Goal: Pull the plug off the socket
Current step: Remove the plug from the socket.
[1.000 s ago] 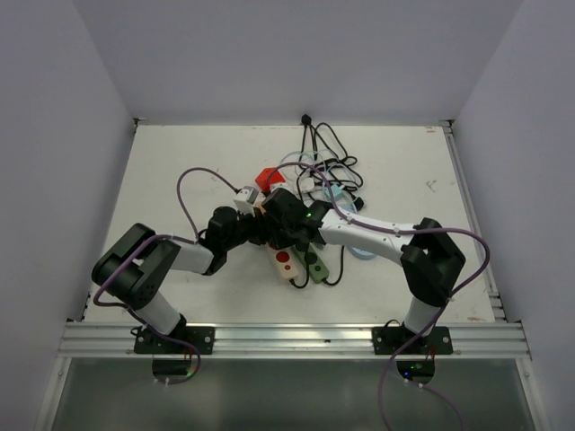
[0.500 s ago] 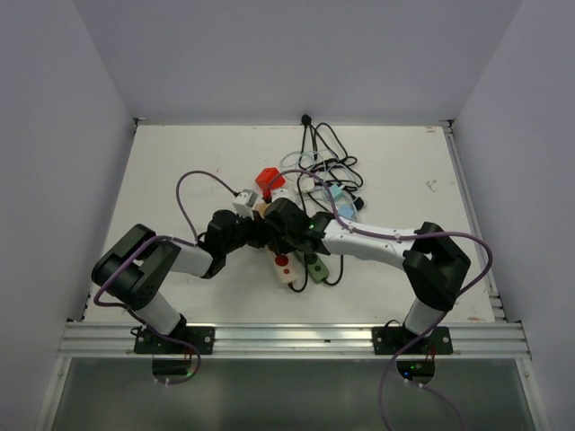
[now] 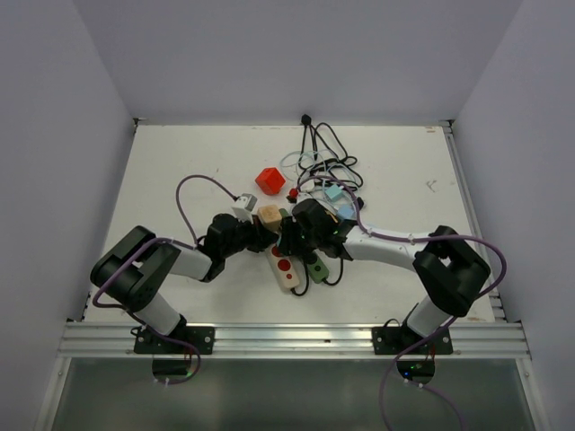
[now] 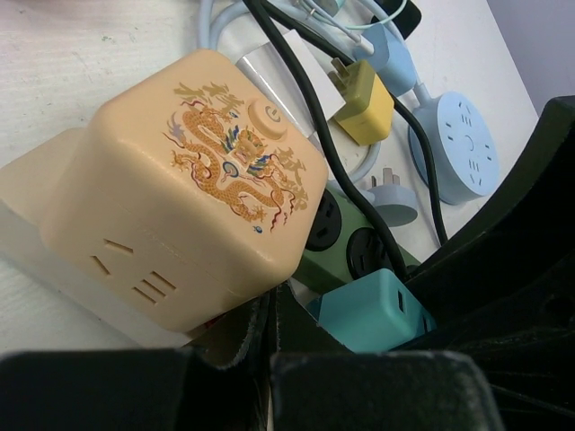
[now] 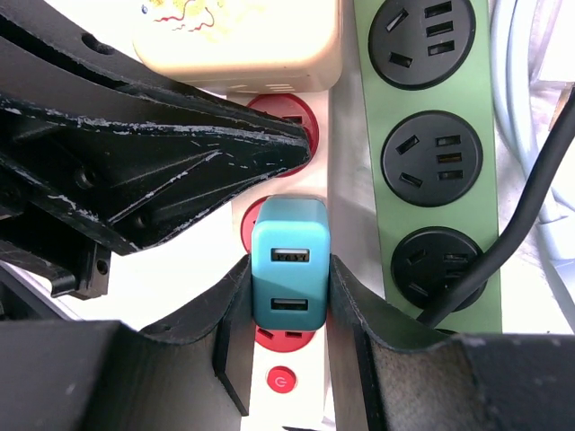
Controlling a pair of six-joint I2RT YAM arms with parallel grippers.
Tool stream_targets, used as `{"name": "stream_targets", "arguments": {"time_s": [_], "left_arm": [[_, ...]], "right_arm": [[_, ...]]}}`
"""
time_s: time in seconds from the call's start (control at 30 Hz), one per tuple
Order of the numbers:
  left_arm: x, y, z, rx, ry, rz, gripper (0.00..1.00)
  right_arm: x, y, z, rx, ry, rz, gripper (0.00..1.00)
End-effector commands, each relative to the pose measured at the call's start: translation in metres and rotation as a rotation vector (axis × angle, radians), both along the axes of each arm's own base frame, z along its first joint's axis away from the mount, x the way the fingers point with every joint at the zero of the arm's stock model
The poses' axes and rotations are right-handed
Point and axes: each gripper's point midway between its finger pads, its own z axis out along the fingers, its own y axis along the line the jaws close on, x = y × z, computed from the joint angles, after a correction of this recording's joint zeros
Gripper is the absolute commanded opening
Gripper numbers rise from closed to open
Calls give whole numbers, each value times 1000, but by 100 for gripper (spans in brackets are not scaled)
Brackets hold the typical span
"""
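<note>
A teal USB charger plug (image 5: 289, 265) stands on a white power strip (image 5: 301, 395) with red sockets. My right gripper (image 5: 289, 278) is shut on the plug, one finger on each side. The frames do not show whether its prongs are still in the socket. The plug also shows in the left wrist view (image 4: 368, 310). My left gripper (image 4: 269, 314) is shut, its tip down on the strip between the plug and a beige dragon-printed cube adapter (image 4: 193, 189). In the top view both grippers, left (image 3: 264, 235) and right (image 3: 290, 237), meet over the strip (image 3: 287, 271).
A green power strip (image 5: 431, 135) lies beside the white one, with a black cord (image 5: 530, 189) running across it. A red cube (image 3: 269, 180), a yellow plug (image 4: 364, 103), a round blue adapter (image 4: 458, 148) and tangled cables (image 3: 323, 157) lie behind.
My right arm has swung right and nearer, uncovering the beige and red cubes. Its gripper now sits lower over the white strip. My left gripper has barely moved.
</note>
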Motion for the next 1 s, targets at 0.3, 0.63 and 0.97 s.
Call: {"name": "stream_targets", "arguments": {"time_s": [0.3, 0.63, 0.97], "left_arm": [[-45, 56, -92, 282, 289, 83, 0], [-45, 56, -94, 290, 297, 78, 0], [-42, 50, -81, 252, 250, 59, 0]], "right_arm": [[-3, 6, 64, -135, -198, 60, 0], [-13, 19, 57, -397, -330, 113, 0], [-7, -13, 87, -218, -283, 29, 0]]}}
